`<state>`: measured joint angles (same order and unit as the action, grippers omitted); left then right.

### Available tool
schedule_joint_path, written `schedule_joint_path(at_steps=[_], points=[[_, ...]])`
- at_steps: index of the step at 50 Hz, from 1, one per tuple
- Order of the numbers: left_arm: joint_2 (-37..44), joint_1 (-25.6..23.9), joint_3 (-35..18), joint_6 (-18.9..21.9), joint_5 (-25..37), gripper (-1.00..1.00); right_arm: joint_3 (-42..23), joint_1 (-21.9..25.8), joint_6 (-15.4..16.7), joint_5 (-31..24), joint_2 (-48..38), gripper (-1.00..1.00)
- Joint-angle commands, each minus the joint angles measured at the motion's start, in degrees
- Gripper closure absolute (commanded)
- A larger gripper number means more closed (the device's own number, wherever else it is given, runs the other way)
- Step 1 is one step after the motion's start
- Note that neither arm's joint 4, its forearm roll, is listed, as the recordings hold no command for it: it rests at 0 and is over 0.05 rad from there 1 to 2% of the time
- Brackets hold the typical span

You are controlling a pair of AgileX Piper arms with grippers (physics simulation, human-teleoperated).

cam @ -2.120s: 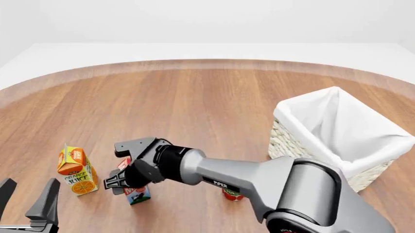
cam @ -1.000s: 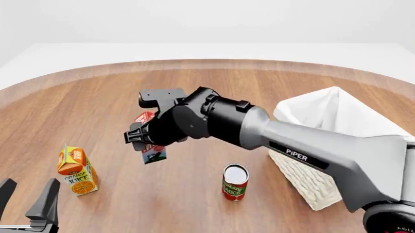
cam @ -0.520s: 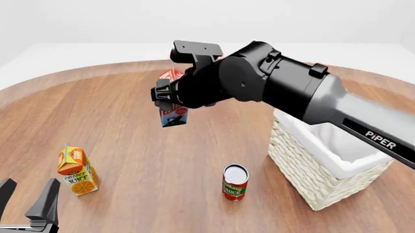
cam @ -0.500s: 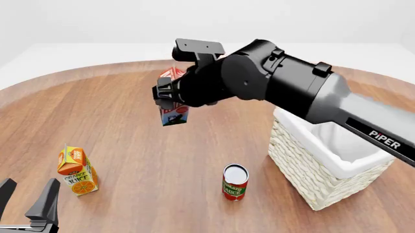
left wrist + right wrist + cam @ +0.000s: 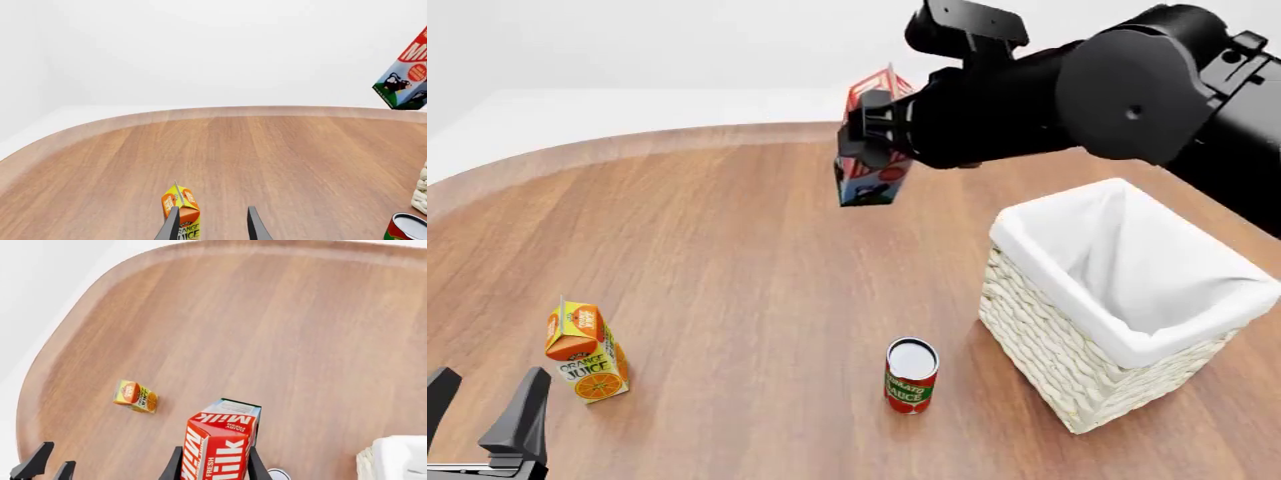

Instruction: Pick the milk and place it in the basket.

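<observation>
Right gripper (image 5: 874,130): clamped on the milk (image 5: 872,150), carried high above the table.
Basket (image 5: 1054,350): off to the right, apparently not yet beneath.
Risk: tilted carton slips, releasing early misses.
Left gripper (image 5: 481,425): parted, idle.

front overhead, wrists close, table (image 5: 694,230) shared
</observation>
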<state>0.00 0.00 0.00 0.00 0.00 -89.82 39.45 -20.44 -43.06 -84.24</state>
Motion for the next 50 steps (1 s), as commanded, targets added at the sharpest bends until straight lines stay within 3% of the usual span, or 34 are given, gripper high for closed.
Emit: schedule_joint_path(at_steps=[1, 16, 33, 50], points=[[0.0, 0.0, 0.0, 0.0, 0.0, -1.0, 1.8, -3.5, -0.2, -1.1, 7.5, 1.0], [0.0, 0.0, 0.0, 0.0, 0.0, -1.0, 7.7, -9.4, -0.3, -1.8, 16.3, 1.0], [0.0, 0.0, 0.0, 0.0, 0.0, -1.0, 23.2, -14.9, -3.7, 2.3, 26.3, 1.0], [0.0, 0.0, 0.0, 0.0, 0.0, -1.0, 25.1, -21.3, -4.1, 0.4, 30.3, 1.0]])
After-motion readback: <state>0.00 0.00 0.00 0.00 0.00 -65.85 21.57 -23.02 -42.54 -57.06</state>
